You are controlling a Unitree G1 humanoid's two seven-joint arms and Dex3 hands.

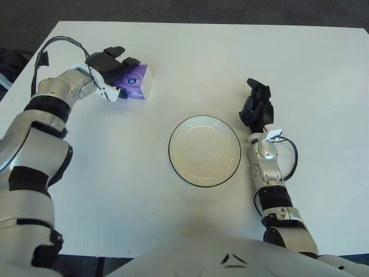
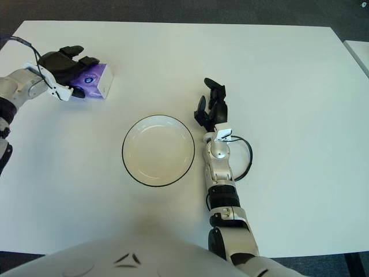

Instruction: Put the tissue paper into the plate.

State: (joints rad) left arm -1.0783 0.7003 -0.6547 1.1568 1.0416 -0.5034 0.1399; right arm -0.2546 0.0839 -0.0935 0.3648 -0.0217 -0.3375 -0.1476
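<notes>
The tissue paper is a small purple and white pack [image 1: 140,81] on the white table at the far left. My left hand [image 1: 122,72] is around the pack's left end, with fingers over its far side and the thumb at its near side. The pack sits low at the table surface. The white plate [image 1: 204,151] with a dark rim is in the middle of the table, empty, well to the right of and nearer than the pack. My right hand [image 1: 258,104] shows just right of the plate, with its fingers relaxed and holding nothing.
The white table [image 1: 230,57] stretches wide around the plate. A dark floor lies beyond its far edge. A black cable loops beside my right forearm [image 1: 288,156]. A dark object [image 1: 8,60] shows off the table's left edge.
</notes>
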